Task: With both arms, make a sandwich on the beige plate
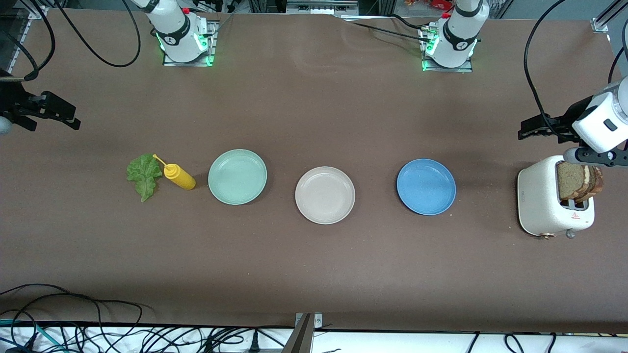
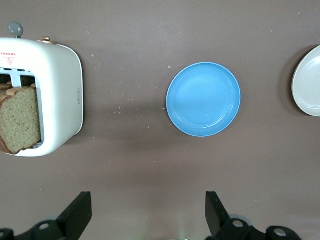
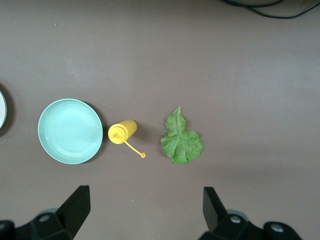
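Brown table (image 1: 314,113) carries three plates, toaster (image 1: 544,203).

Brown surface (image 1: 314,122) w/ lettuce (image 1: 143,175), mustard btl (image 1: 178,177), mint plate (image 1: 237,176), beige plate (image 1: 325,194), blue plate (image 1: 426,186), toaster (image 1: 542,203).

High front camera facing robots; wrist cameras straight down over table (image 1: 314,274).

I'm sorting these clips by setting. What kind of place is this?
Probably a robot lab set up as a mock kitchen: two arm bases bolted to a brown table, loose cables along its edge, and a toaster with plates.
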